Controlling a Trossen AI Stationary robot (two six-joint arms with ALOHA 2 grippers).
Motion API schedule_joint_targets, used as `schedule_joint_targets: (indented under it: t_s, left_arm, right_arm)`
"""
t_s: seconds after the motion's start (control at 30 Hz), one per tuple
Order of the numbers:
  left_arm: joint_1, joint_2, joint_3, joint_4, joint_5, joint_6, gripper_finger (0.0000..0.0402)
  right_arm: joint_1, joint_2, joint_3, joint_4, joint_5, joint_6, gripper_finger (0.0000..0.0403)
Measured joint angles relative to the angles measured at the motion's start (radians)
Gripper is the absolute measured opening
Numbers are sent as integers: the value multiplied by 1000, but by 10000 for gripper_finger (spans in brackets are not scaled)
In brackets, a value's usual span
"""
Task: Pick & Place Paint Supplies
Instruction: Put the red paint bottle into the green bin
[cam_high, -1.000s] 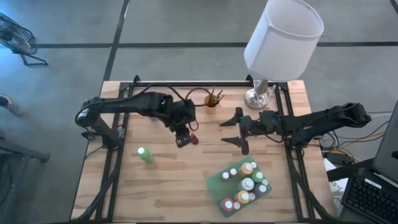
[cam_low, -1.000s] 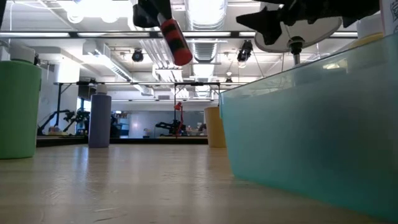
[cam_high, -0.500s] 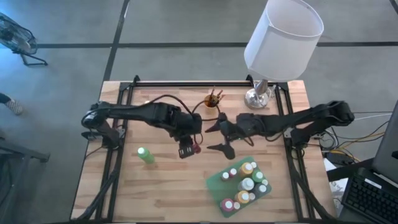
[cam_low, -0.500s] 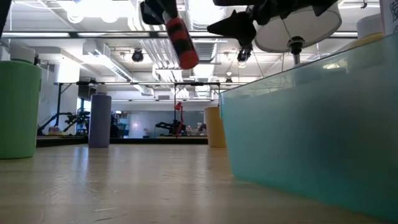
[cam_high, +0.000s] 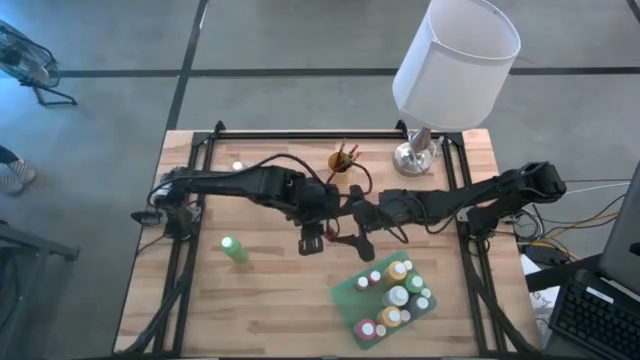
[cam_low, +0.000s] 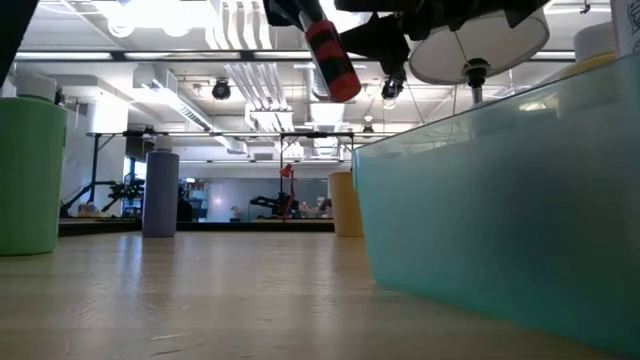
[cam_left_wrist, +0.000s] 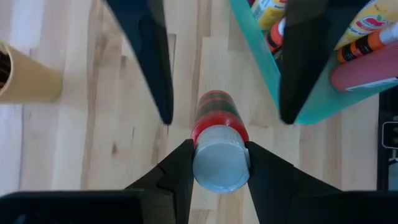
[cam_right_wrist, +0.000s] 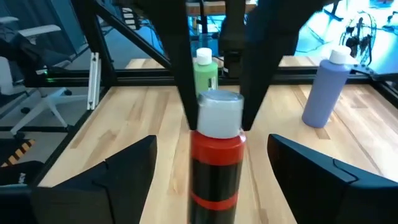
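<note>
- From above, my left pincer (cam_high: 312, 240) had carried the red bottle (cam_high: 331, 236) from mid-counter toward the middle, while my right pincer (cam_high: 356, 222) had come in from the lamp side until the two met over the counter (cam_high: 270, 300). I judged this a handover taking shape. The green tray (cam_high: 345, 297) of bottles lay just beyond, the green bottle (cam_high: 234, 250) stood well apart, and the brush cup (cam_high: 342, 161) and lamp (cam_high: 450, 62) sat behind.
- At counter height, the red bottle (cam_low: 331, 60) hung tilted and high, clear of the tray wall (cam_low: 500, 200).
- Through my left wrist, my fingers were clamped on the bottle's white cap (cam_left_wrist: 217, 163).
- Through my right wrist, my fingers (cam_right_wrist: 127, 171) stood wide apart on either side of the red bottle (cam_right_wrist: 216, 165), not touching it; the purple bottle (cam_right_wrist: 327, 87) stood beyond.
</note>
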Motion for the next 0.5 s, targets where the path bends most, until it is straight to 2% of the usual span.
schedule_joint_targets:
  t_s: [0.5]
  left_arm:
    - [2, 78, 158, -35, -16, 75, 128]
  right_arm:
    - [0, 1, -3, -10, 42, 1, 291]
